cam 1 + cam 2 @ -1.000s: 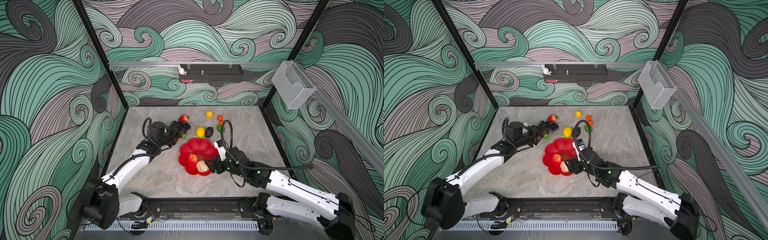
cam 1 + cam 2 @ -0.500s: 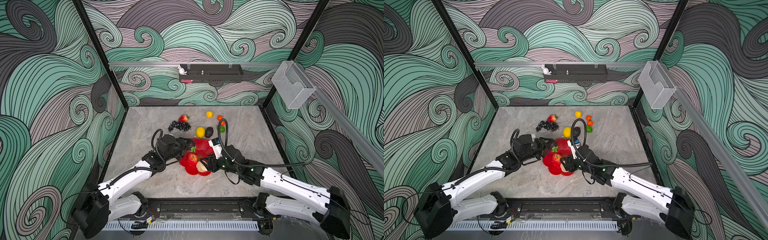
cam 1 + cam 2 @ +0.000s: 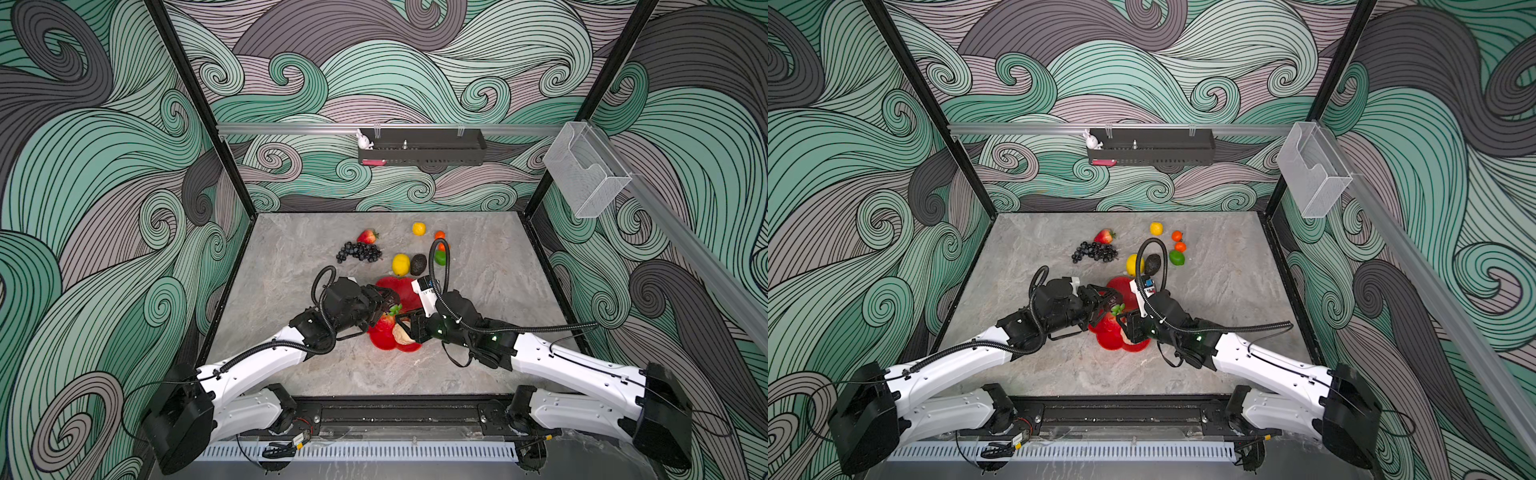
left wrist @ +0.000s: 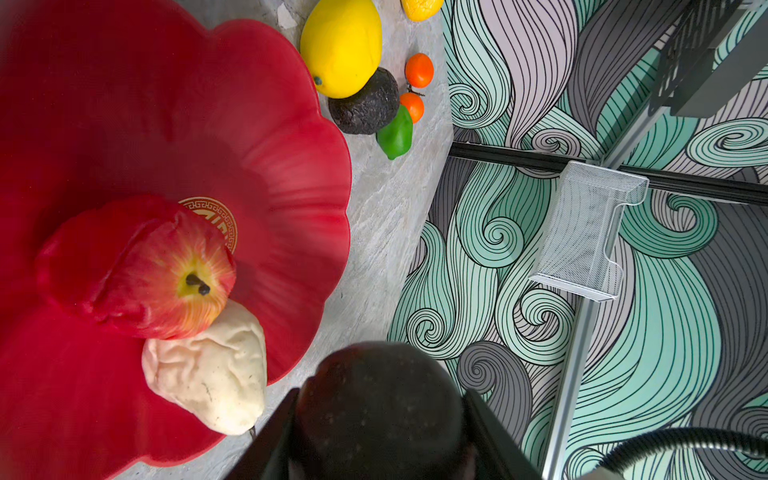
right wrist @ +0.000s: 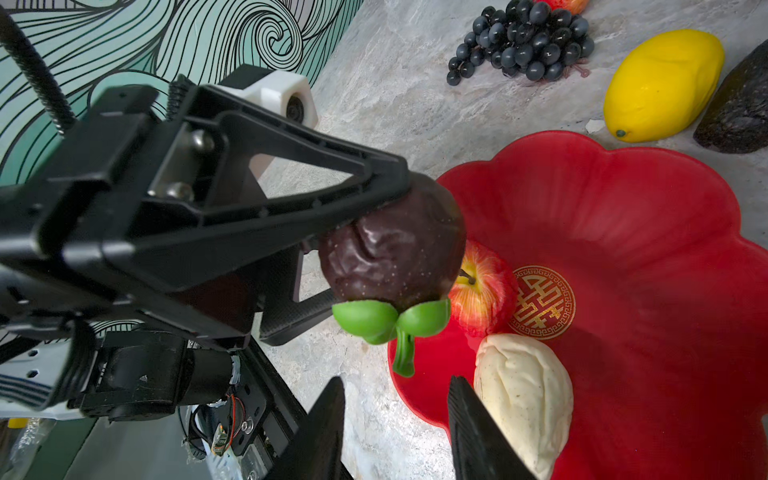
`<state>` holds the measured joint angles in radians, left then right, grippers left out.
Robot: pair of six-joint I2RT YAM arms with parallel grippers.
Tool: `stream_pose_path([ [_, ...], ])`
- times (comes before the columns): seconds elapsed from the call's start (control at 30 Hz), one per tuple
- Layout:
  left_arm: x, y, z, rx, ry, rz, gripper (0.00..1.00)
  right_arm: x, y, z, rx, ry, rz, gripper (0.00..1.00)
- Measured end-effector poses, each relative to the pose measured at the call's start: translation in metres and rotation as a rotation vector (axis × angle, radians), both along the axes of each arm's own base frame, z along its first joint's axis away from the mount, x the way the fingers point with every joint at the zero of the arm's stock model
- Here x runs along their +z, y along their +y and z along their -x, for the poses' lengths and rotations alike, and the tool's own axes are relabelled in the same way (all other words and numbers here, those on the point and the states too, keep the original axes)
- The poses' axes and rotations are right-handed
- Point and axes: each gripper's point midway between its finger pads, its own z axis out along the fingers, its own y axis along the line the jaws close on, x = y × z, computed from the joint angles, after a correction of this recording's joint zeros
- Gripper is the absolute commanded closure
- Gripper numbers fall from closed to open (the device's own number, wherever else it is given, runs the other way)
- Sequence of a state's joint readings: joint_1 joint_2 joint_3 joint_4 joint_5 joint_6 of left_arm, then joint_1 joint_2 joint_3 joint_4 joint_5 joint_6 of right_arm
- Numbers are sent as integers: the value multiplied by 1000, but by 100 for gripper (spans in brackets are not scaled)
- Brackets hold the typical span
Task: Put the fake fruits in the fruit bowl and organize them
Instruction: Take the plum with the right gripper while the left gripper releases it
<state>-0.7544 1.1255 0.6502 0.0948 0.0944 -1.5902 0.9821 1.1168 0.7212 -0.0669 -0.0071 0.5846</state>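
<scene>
left fingers (image 5: 332, 153) are clamping the dark fruit (image 5: 395, 257), green calyx clear of the grip | fruit is hanging over the left side of the bowl (image 5: 623, 199), just above the apple (image 5: 486, 291), probably seeking a free spot | pear (image 5: 523, 386) is leaning on apple's near side | right fingers (image 5: 473, 428) are standing apart, empty, beside pear | lemon (image 5: 660, 83), grapes (image 5: 523, 41) are lying far on table (image 5: 395, 104)

Bright even light, faint shadows, sheen on the fruit bowl (image 5: 623, 232), blurred wrist-view foregrounds, wide-angle bowing at edges.
</scene>
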Motion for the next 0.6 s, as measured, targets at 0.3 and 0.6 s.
stream_pose_path([
  [0.3, 5, -1, 2, -4, -12, 8, 49, -6, 2, -1, -3, 5, 17, 71],
  [0.6, 5, -3, 4, -10, -12, 9, 49, -12, 4, 0, 2, 12, 30, 77],
])
